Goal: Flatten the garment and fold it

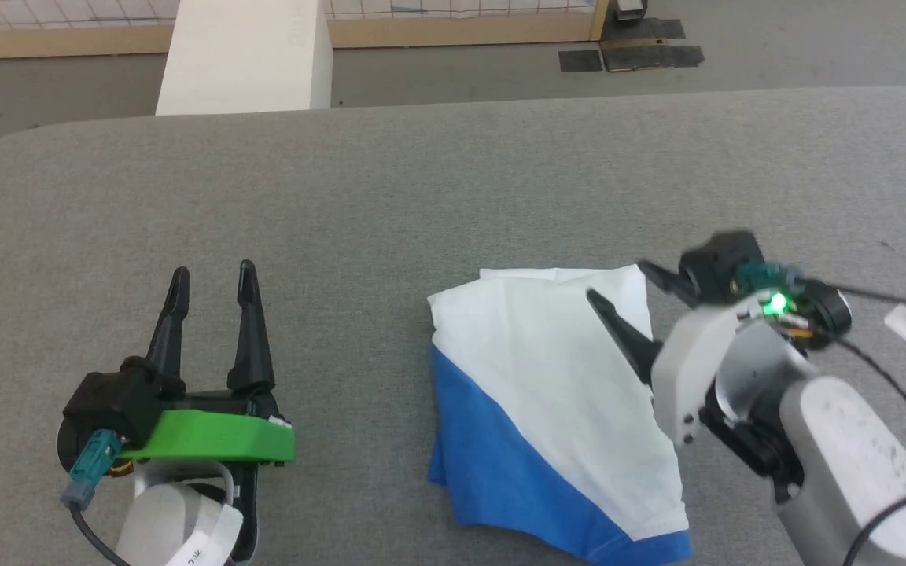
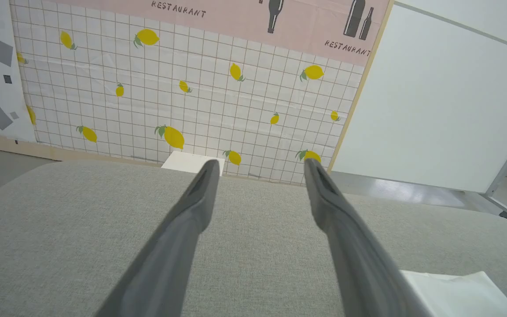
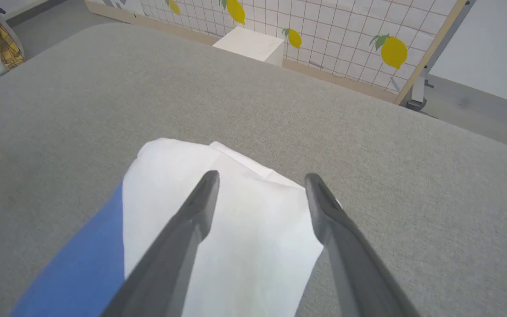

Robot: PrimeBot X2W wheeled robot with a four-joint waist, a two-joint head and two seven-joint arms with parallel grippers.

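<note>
Nearest you, at about 7 o'clock in the head view, your left hand point(image 1: 213, 269) hovers well above the grey surface point(image 1: 343, 196), its two dark fingers spread and pointing toward 12 o'clock, with nothing between them. In the left wrist view the same hand point(image 2: 260, 163) stands released over bare grey cloth, and a white corner of the garment point(image 2: 456, 290) shows at 5 o'clock.

At 5 o'clock in the head view the garment point(image 1: 547, 377) lies on the surface as a compact folded packet, white on top with a bright blue band running diagonally along its near left side. Your right hand point(image 1: 616, 281) comes in from 4 o'clock, fingers aimed toward 10 o'clock over the packet's far right corner. The right wrist view shows that hand point(image 3: 260, 176) released, jaws wide, with white cloth point(image 3: 253, 246) beneath; you cannot tell whether the tips touch it.

Beyond the surface's far edge, at 11 o'clock, stands a white box point(image 1: 241, 55) on the grey floor point(image 1: 775, 47), and behind it a tiled wall with lemons point(image 2: 192, 110)
</note>
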